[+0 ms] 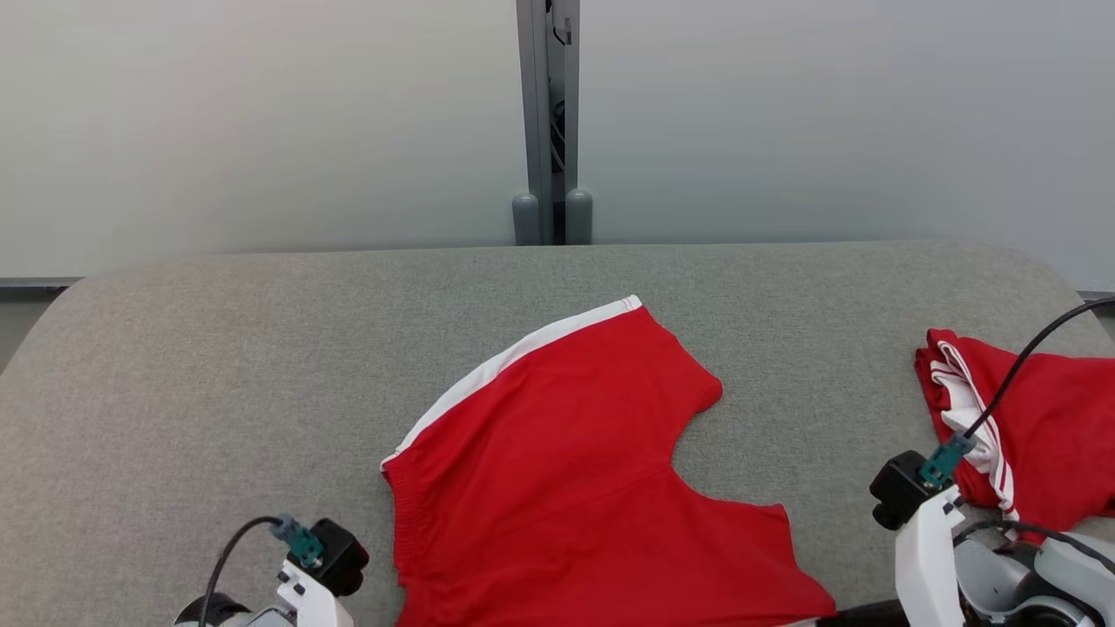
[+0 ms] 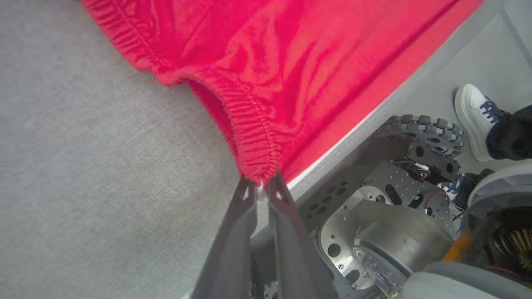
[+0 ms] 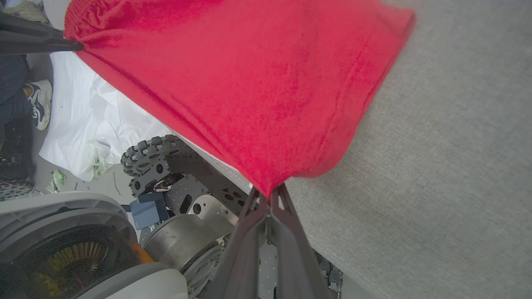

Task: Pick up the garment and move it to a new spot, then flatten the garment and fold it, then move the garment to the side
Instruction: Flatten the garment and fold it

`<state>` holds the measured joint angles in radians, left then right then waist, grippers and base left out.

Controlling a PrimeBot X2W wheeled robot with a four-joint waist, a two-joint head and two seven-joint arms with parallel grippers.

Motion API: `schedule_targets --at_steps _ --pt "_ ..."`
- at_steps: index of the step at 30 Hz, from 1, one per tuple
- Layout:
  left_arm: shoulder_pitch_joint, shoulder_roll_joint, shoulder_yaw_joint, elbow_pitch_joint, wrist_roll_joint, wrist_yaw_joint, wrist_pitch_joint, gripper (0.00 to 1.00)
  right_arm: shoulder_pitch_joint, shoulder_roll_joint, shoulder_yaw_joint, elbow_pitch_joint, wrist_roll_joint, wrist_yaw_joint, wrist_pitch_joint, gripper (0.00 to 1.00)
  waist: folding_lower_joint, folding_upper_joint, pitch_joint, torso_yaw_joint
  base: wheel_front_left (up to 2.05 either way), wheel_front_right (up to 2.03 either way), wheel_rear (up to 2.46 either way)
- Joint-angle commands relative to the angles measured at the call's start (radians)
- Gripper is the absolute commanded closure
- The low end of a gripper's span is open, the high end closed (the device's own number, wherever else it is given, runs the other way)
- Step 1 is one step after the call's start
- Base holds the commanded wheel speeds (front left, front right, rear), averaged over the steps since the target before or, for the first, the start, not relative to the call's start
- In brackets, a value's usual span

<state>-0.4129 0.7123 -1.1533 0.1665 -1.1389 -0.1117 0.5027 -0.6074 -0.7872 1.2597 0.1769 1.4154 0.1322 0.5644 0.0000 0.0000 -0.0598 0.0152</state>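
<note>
Garment (image 1: 557, 453): red shorts with a white side stripe, spread mostly flat on the grey padded table (image 1: 218, 348), centre to near edge. The waistband faces the robot's left and the leg openings its right.

Left gripper (image 2: 261, 182): fingers drawn together to a narrow pinch on the gathered elastic waistband corner, right at the table's near edge. The cloth pulls to a point at the tips.

Right gripper (image 3: 270, 193): fully closed on the near corner of a leg hem, the fabric likewise drawn to a point between the tips. The right wrist view also has the other arm's dark fingers (image 3: 41, 39) at upper left, nipping the waistband corner — so both near corners are held.

The near border looks slightly raised off the table between the two grips, though the wrist angles are too oblique to be sure.

A second red garment (image 1: 1045, 418) with white stripes lies bunched at the table's right end, well apart from the shorts.

Below the table edge are the robot's wheeled base (image 2: 428, 128) and a person's white shoe (image 2: 471, 120).
</note>
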Motion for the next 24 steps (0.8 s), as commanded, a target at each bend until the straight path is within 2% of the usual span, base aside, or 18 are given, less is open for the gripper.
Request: schedule_targets --at_steps 1,5,10,17,24 --pt "0.019 0.010 0.015 0.004 -0.018 0.014 -0.009 1.00 -0.014 -0.009 -0.015 0.011 -0.016 -0.003 -0.018 1.00 0.0000 0.0000 0.002 -0.001 0.00 0.00 0.00" --pt "0.024 -0.012 0.071 -0.004 -0.093 0.035 -0.042 1.00 -0.027 0.015 -0.034 0.029 -0.034 -0.002 -0.063 1.00 0.0000 0.0000 0.010 0.001 0.00 0.00 0.00" --pt "0.013 -0.024 0.118 0.002 -0.154 0.038 -0.056 1.00 -0.052 0.034 -0.055 0.058 -0.046 -0.002 -0.097 1.00 0.0000 0.0000 0.023 0.016 0.00 0.00 0.00" --pt "-0.013 -0.069 0.184 0.031 -0.268 0.026 -0.055 1.00 -0.106 0.067 -0.087 0.113 -0.039 -0.001 -0.122 1.00 0.0000 0.0000 0.049 0.052 0.00 0.00 0.00" --pt "-0.041 -0.140 0.245 0.075 -0.367 0.009 -0.064 1.00 -0.182 0.091 -0.111 0.164 -0.049 -0.001 -0.149 1.00 0.0000 0.0000 0.111 0.089 0.00 0.00 0.00"
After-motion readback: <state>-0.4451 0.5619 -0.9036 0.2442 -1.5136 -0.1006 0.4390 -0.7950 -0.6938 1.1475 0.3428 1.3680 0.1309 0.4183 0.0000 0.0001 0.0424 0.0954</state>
